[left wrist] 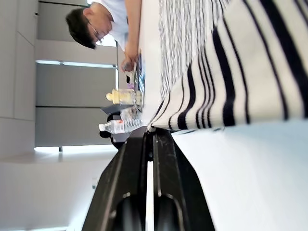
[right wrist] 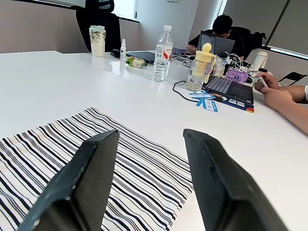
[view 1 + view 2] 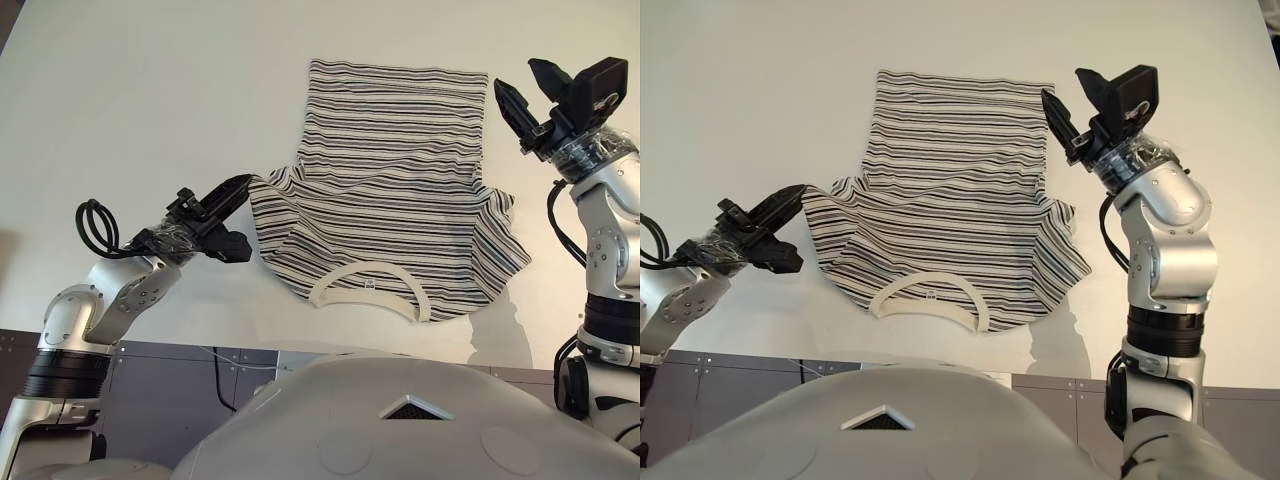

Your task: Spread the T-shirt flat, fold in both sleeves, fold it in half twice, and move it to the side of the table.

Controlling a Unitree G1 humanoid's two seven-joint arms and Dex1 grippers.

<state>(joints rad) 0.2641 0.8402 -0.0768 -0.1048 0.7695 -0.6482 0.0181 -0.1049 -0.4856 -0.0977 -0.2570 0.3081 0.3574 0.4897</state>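
Two hands: my left hand [image 3: 245, 185] is clenched on the sleeve [image 3: 272, 200] edge at middle left, my right hand [image 3: 517, 76] is released at upper right. The T-shirt [image 3: 390, 170] lies at centre on the surface [image 3: 150, 100], light, soft, limp; I judge hems and corners hold best.

Bare table [image 3: 130, 110] lies open to my left and beyond the T-shirt [image 3: 390, 190], nothing standing on it there. Past my right gripper [image 3: 522, 88] the far end is crowded. Bottles [image 2: 161, 54], a laptop [image 2: 225, 86], a cable [image 2: 180, 91] and a person's hand [image 2: 276, 96] block that way.
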